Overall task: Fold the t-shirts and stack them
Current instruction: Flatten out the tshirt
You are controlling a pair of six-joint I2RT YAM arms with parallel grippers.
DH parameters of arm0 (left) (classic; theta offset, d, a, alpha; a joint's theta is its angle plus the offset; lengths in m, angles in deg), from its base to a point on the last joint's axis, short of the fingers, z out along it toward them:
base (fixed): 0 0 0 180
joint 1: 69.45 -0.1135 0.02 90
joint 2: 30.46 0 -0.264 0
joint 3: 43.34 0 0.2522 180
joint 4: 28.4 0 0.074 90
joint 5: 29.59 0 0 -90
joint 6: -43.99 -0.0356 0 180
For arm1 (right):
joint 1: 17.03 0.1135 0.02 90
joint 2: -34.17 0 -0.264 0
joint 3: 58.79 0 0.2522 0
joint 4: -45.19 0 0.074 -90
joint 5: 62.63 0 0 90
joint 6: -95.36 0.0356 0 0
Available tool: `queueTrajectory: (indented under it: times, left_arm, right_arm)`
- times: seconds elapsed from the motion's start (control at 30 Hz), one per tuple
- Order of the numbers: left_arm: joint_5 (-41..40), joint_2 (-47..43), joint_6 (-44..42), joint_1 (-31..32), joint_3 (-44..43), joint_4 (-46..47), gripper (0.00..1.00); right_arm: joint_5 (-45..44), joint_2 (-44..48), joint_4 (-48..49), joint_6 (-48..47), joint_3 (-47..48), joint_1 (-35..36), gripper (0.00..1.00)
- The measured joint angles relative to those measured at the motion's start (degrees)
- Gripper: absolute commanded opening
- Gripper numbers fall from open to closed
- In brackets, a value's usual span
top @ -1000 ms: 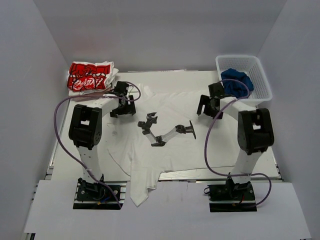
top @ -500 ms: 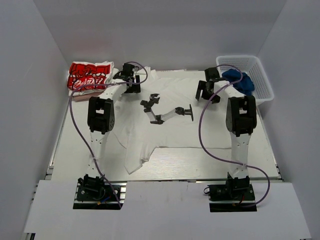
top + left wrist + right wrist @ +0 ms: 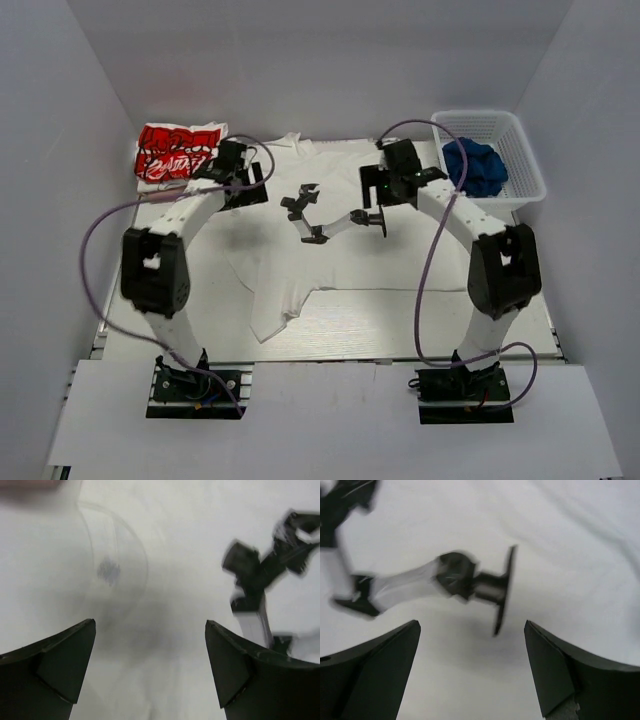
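From above, a robot arm is printed on the spread white shirt, with bare bench on its near side. The left end effector sits left of the print, the right end effector just right of it, and the folded printed shirt far left. Left wrist: fingers apart over smooth cloth. Right wrist: fingers apart, the robot-arm print beyond them.

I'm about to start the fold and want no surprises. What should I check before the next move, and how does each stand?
1. Left hand open, empty: ok.
2. Right hand open, empty: ok.
3. White shirt free of clutter: ok, the jointed black-and-grey arm on it is its print.
4. White shirt spread flat: not ok, its near-left corner is rumpled.
5. Printed shirt folded at the far left: ok.
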State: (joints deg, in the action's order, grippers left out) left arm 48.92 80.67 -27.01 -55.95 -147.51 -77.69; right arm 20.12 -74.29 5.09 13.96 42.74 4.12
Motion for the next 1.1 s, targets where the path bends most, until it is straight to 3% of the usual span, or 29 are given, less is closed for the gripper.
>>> queueTrajectory:
  times: [0.2, 0.33, 0.43, 0.77, 1.1]
  left_arm:
    - [8.63, -25.33, 8.17, 0.55, 27.41, 8.04, 1.00]
    - [15.04, -30.45, 11.61, 0.74, 41.83, 13.81, 1.00]
    - [17.03, -30.88, 13.20, 1.14, 47.58, 15.89, 1.00]
    - [20.48, -28.09, 15.58, 1.14, 51.32, 24.79, 1.00]
    - [4.50, -28.65, 17.92, 0.76, 48.24, 11.28, 1.00]
  right_arm:
    - [8.02, 14.25, 8.41, 1.42, -16.68, 13.22, 0.90]
    - [12.87, 15.85, 11.39, 3.96, -25.88, 19.28, 0.90]
    - [14.08, 15.85, 13.46, 6.21, -30.47, 21.07, 0.90]
    - [10.03, 19.17, 20.20, 13.66, -42.42, 20.44, 0.90]
    - [7.85, 26.51, 25.51, 17.84, -51.34, 15.54, 0.90]
